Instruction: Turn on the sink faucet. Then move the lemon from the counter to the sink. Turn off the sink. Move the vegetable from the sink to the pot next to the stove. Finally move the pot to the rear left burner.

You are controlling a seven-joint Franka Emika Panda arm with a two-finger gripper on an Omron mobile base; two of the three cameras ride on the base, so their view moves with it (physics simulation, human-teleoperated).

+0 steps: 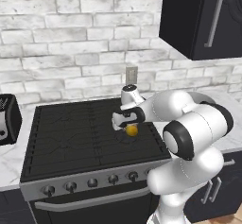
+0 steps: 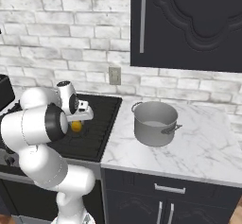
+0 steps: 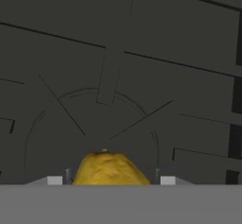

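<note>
While the white arm reaches out over the stove (image 1: 71, 138), the hand (image 1: 128, 127) hangs low above the black grates near the right edge of the cooktop, and it is clamped on the lemon (image 1: 132, 130). Seen from the hand camera, the yellow fruit (image 3: 109, 170) sits between the two fingers, with a round burner ring of the stove directly under it. On the right side of the stove lies the white marble desk (image 2: 208, 147). On this desk stands the grey pot (image 2: 155, 122), well apart from the hand, near the middle of the slab and toward the wall. Between the lemon and the pot I see only the grates and a bare part of the desk. A black toaster (image 1: 7, 119) stands at the left edge of the stove. Dark wall cabinets (image 2: 189, 24) hang above the desk, and a small outlet plate (image 2: 114, 75) is on the brick wall behind the stove.
</note>
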